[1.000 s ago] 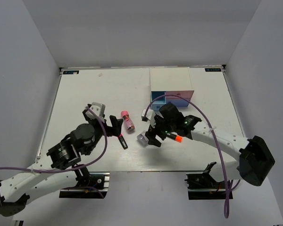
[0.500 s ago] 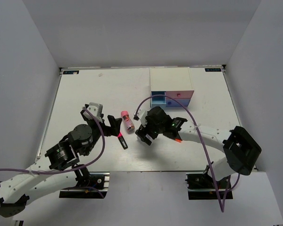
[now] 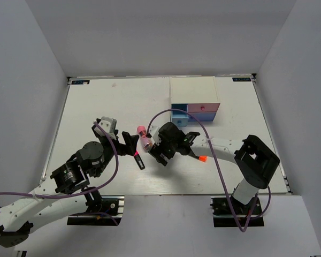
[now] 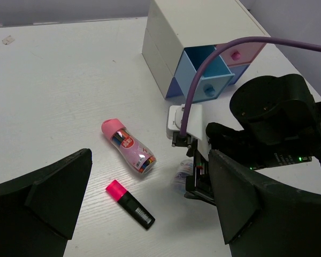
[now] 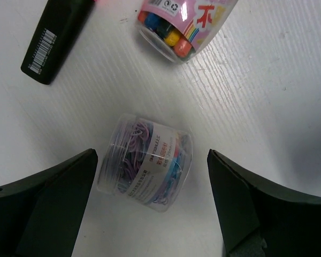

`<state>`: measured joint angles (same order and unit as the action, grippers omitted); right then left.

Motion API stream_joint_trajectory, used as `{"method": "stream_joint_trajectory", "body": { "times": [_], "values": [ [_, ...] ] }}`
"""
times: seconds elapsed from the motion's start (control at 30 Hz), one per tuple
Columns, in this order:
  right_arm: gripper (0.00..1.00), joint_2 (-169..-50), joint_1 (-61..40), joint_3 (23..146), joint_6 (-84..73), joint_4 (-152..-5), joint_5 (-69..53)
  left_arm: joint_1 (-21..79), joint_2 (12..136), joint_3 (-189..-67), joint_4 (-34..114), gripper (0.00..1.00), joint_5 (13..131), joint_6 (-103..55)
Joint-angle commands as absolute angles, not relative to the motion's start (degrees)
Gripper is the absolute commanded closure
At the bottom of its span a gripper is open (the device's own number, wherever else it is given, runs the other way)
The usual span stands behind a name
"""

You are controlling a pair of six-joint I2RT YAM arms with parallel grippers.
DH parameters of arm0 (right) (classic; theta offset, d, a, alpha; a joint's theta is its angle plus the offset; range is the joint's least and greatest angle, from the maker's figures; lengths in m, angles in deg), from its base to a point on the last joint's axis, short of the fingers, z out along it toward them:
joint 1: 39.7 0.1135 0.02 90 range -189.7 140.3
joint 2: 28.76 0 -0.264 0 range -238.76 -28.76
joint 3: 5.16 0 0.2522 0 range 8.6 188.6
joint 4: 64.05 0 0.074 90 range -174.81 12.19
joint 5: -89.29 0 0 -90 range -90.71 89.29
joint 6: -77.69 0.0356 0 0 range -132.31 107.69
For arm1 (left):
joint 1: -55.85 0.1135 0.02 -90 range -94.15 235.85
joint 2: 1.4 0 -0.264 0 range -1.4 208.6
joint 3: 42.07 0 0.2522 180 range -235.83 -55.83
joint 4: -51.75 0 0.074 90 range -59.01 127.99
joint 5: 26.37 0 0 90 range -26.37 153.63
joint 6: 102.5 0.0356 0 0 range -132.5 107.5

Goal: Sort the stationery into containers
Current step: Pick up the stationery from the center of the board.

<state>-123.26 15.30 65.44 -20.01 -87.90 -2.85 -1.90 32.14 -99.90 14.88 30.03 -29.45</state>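
Both agape: left end effector [image 4: 150, 160] hovers, right end effector [image 5: 152, 155] straddles clip tub [image 5: 144, 166] beside pink-capped cylinder [image 4: 129, 153].

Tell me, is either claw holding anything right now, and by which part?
Nothing is held. The right gripper is open, a clear tub of paper clips lying between its fingers with gaps both sides; the left gripper is open too.

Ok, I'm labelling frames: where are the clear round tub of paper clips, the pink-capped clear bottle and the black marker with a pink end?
Clear tub of paper clips [image 5: 150, 159], right wrist view, side label.
Pink-capped bottle [image 4: 131, 150], left wrist view, mid body.
Black marker [image 4: 136, 210], left wrist view, barrel.
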Motion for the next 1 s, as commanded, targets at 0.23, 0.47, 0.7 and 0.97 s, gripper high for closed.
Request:
{"method": "stream_joint_trajectory", "body": {
  "times": [0.23, 0.47, 0.7, 0.97],
  "values": [
    [0.49, -125.1, 15.3, 69.1, -22.8, -92.8, -7.8, -1.7, 31.8, -100.7, 15.1, 0.00, 30.8, -28.8],
    [0.71, -116.1, 15.1, 72.2, -29.1, -98.1, -14.4, -1.7, 30.7, -99.6, 15.6, 0.00, 30.8, -28.8],
    [0.66, -107.0, 13.7, 75.2, -33.5, -97.6, -5.9, -1.7, 29.5, -99.1, 16.6, 0.00, 30.8, -28.3],
    [0.66, -102.9, 10.1, 79.9, -37.3, -96.1, 1.0, -1.7, 29.5, -99.1, 16.6, 0.00, 30.8, -28.3]
  ]
}}
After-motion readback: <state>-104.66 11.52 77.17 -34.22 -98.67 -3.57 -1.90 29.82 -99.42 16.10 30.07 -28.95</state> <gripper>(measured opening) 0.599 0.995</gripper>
